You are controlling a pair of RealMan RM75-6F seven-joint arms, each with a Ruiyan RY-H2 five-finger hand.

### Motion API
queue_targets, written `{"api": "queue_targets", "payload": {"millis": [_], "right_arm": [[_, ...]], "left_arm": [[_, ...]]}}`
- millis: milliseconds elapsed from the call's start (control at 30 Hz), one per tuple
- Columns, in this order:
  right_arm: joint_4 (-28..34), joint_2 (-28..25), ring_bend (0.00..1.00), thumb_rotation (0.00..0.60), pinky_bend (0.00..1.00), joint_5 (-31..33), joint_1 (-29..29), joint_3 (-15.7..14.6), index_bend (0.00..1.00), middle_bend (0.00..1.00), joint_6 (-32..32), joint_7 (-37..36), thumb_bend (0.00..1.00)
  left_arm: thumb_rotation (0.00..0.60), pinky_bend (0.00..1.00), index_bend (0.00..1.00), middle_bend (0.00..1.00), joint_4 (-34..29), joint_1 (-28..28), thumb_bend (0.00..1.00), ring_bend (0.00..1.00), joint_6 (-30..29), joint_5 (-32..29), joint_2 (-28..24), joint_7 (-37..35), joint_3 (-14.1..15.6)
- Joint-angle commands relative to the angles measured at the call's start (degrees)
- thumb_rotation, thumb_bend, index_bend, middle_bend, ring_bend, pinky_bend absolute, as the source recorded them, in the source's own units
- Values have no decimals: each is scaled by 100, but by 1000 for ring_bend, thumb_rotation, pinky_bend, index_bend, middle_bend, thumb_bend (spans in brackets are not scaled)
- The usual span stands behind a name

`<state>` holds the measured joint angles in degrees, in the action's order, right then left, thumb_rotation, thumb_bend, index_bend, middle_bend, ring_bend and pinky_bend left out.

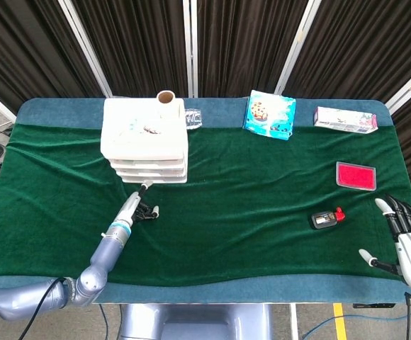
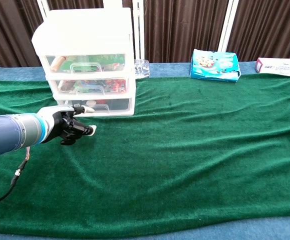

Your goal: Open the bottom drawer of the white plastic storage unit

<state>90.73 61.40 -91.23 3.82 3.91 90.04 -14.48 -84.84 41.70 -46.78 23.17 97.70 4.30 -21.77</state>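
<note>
The white plastic storage unit (image 1: 146, 138) (image 2: 87, 55) stands at the back left of the green cloth, its three drawers all closed. The bottom drawer (image 2: 96, 106) has a clear front and a handle. My left hand (image 1: 140, 204) (image 2: 69, 125) hovers just in front of that drawer, one finger stretched toward the handle, the others curled in; it holds nothing. Whether the fingertip touches the handle I cannot tell. My right hand (image 1: 404, 237) hovers at the table's right front edge, fingers spread and empty; the chest view does not show it.
A cardboard tube (image 1: 166, 97) stands on top of the unit. A blue snack bag (image 1: 269, 115) (image 2: 215, 65) and a white box (image 1: 345, 119) lie along the back. At the right lie a red flat case (image 1: 356, 176) and a small black-and-red device (image 1: 326, 219).
</note>
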Motion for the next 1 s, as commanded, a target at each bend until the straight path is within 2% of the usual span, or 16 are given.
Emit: {"api": "queue_targets", "payload": {"millis": [33, 1000], "right_arm": [[-6, -1, 0, 600, 0, 4, 4, -1, 13, 0, -7, -6, 42], [-45, -19, 0, 600, 0, 70, 19, 17, 10, 0, -42, -99, 43]], "left_arm": [[600, 904, 0, 927, 56, 43, 569, 908, 48, -18, 9, -43, 9], [600, 904, 0, 927, 406, 463, 569, 908, 172, -319, 184, -9, 79]]}}
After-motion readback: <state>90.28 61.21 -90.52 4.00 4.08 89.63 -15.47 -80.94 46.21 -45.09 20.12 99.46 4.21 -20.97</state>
